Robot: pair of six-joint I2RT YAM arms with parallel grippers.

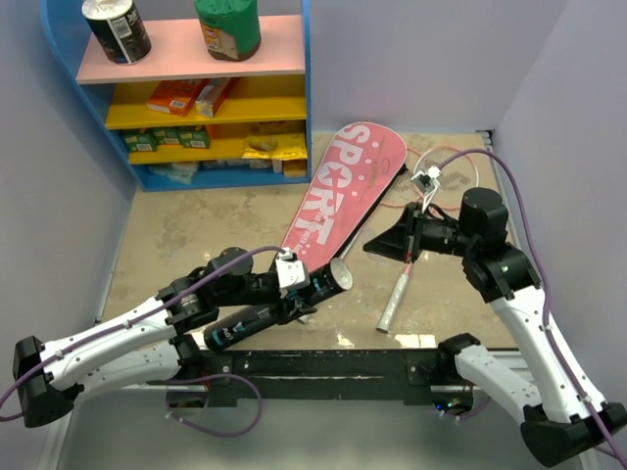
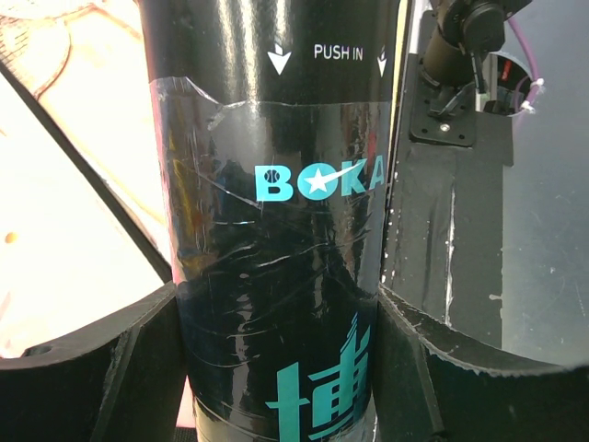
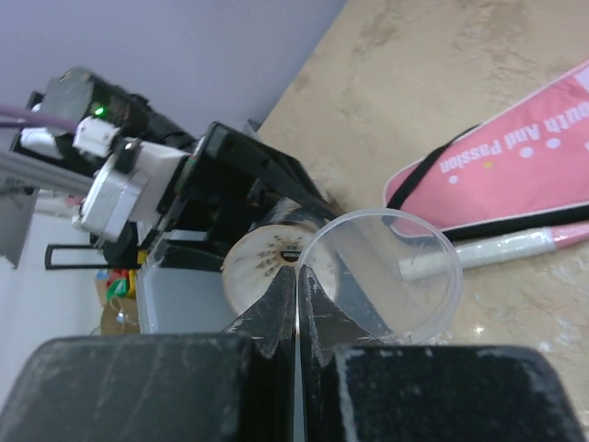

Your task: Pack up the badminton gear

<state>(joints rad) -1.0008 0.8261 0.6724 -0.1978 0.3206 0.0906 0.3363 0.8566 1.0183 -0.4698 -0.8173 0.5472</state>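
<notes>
The left end effector (image 1: 294,284) grips the black tube (image 1: 269,311), its fingers (image 2: 110,368) pressed against both sides of it, just below the teal lettering in the left wrist view. The tube lies aslant close to the desk's near edge, left of the middle. One end points toward the near left corner and the other toward the middle of the desk (image 1: 196,225). I cannot tell whether it rests on the surface or is held just above it.

The right end effector (image 1: 384,245) is closed, its tips pinching the rim of a clear round cap (image 3: 396,267) held up off the desk. Just behind the cap the tube's open end faces it, pale and round (whether the shuttlecock sits inside cannot be made out).

The pink cover (image 1: 343,191) lies flat in the middle of the desk, its wide end toward the far edge and its narrow end near the left end effector. A racket lies right of the cover. Its white grip (image 1: 394,305) points to the near edge, its shaft passes under the right end effector, and its thin pink head is toward the far right corner.

A blue shelf (image 1: 305,98) stands in the far left corner with two cans (image 1: 116,27) on top and boxes below.
</notes>
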